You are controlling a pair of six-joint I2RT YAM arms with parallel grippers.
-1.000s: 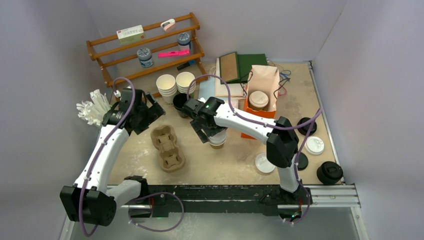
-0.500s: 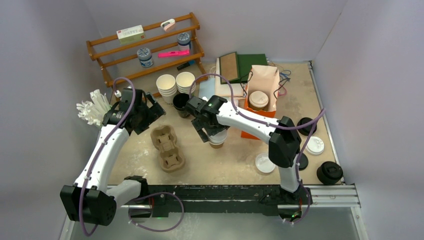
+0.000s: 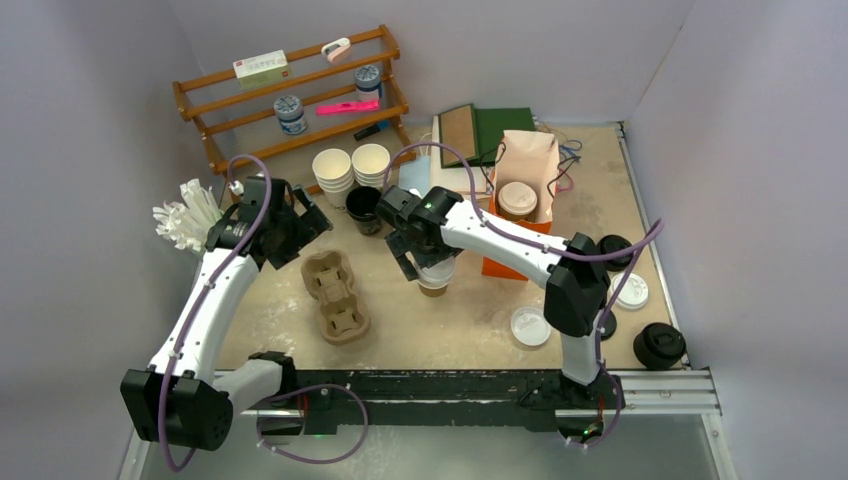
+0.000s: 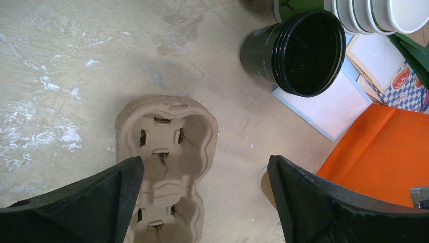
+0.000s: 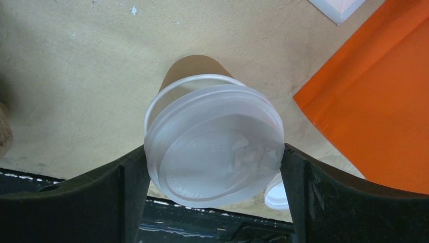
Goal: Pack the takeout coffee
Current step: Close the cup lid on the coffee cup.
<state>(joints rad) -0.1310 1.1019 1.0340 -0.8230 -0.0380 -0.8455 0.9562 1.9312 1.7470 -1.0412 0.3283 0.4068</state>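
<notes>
Two arms are up over the table. On the left, the left gripper (image 4: 204,169) hangs wide open and empty above the carrier (image 4: 167,136), whose pockets hold nothing yet. A black cup (image 4: 298,53) stands just beyond the carrier and has no part in this.

Toward the middle, the cup (image 5: 195,66) stands upright on the table between the carrier and the orange box (image 5: 374,101), nearer the box. The right gripper (image 5: 215,157) is right over it, jaws wide, with the lid (image 5: 212,147) filling the gap and meeting both fingers. The lid sits askew, off-centre from the rim. Whether it is pinched or only bracketed, I cannot tell.

So the step in hand looks like lidding, not yet finished. Next, I'd say, the lid must be centred and pressed down square until it seats all round. Then the cup can go over into a carrier pocket.

Farther right, a spare lid (image 3: 530,326) lies flat on the table.
</notes>
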